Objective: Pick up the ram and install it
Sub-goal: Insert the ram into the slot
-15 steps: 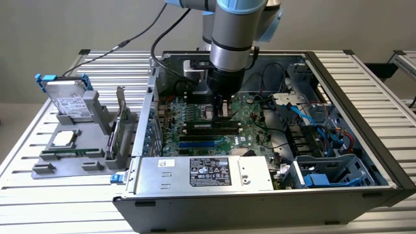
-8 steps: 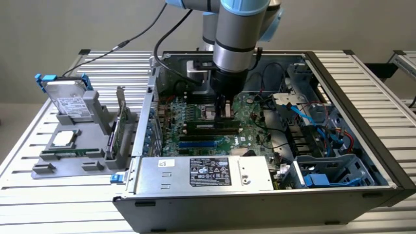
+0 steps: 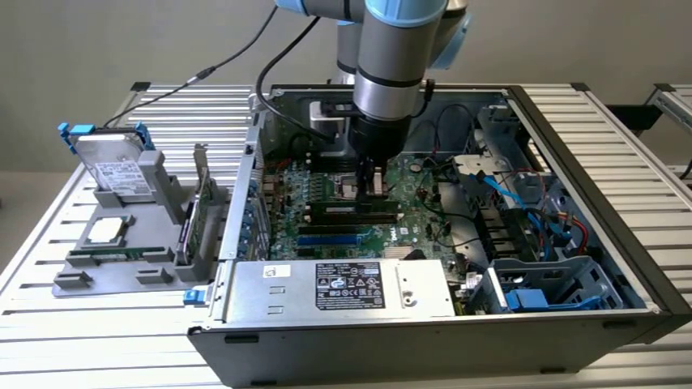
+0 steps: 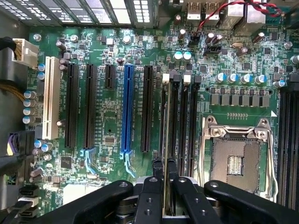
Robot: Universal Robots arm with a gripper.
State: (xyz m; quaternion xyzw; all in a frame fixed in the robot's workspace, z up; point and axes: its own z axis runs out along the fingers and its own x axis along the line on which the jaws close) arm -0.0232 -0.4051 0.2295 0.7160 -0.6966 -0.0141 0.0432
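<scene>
The end effector (image 4: pixel 164 164) is down inside the open computer case (image 3: pixel 605 316), low over the motherboard (image 4: pixel 107 126), and its two black fingers (image 4: pixel 156 186) are closed narrowly on the ram (image 4: pixel 165 116), which the wrist view shows edge-on as a thin pale line between them. The ram stands upright and runs in line with the first of the black memory slots (image 4: pixel 184 126), the one with a white latch (image 4: pixel 166 78) at its far end, just beside the CPU socket (image 4: pixel 236 156) (whether the stick is already seated in that slot or only hangs over it cannot be told). A blue slot (image 4: pixel 127 109) and a white slot (image 4: pixel 51 98) lie parallel, further from the socket. In the exterior view a grey holder (image 3: pixel 108 259) with a hard drive (image 3: pixel 119 166) sits on the surface (image 3: pixel 97 340) at the exterior view's left of the case
</scene>
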